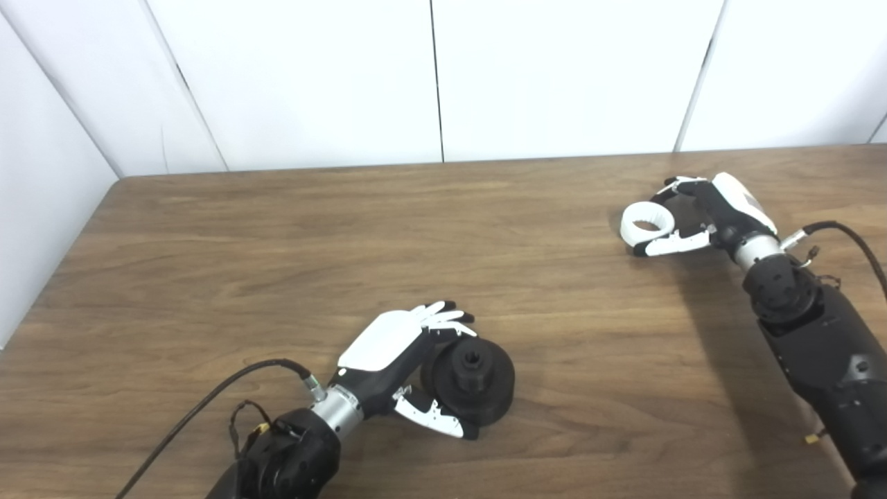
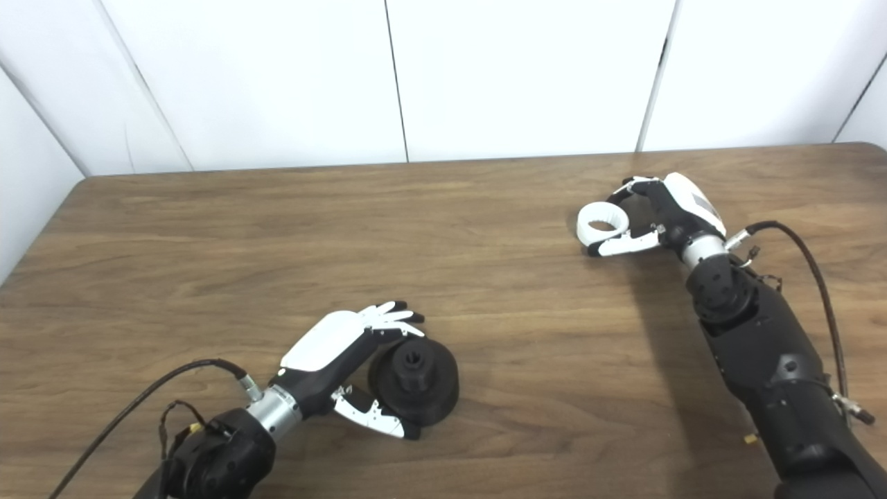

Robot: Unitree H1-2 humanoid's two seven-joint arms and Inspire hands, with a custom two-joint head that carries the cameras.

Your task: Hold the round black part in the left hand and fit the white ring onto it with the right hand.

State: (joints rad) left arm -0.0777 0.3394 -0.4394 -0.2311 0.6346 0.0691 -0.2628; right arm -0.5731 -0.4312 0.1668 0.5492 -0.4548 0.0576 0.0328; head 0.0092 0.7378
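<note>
**Two parts gripped, well apart**

Both hands are full: the left hand (image 1: 409, 371) clasps the round black part (image 1: 471, 380) at the wooden table's (image 1: 346, 235) near edge, hub facing up. Far to its right, the right hand (image 1: 700, 211) pinches the white ring (image 1: 647, 222), which must travel leftward and nearer. No containers are visible.
</note>
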